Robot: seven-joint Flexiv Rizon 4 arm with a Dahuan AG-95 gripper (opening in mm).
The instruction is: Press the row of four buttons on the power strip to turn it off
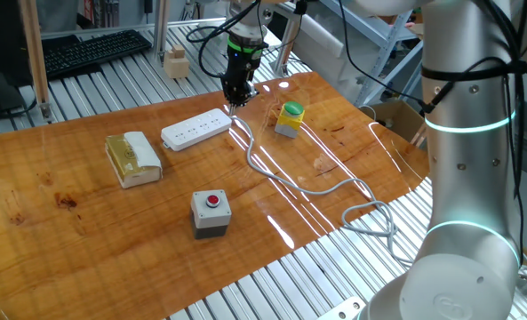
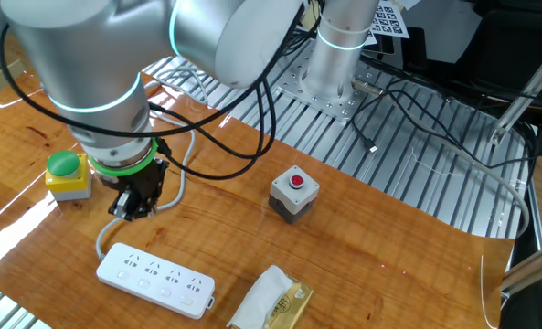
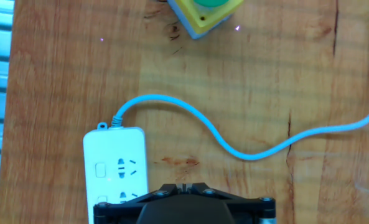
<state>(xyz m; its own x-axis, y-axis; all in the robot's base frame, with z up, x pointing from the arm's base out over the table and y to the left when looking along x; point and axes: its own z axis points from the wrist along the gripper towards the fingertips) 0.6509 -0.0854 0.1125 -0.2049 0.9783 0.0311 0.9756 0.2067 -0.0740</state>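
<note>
The fingers [image 3: 185,186] are pressed together, holding nothing, hovering above the worktop [image 3: 265,93]. In the hand view, the power strip [image 3: 117,168] lies at their nine o'clock, cable end at twelve.

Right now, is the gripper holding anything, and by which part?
Nothing is held. The gripper is shut and empty, above the cable end of the power strip.

2 opposite overviews; 1 downward close-up.
</note>
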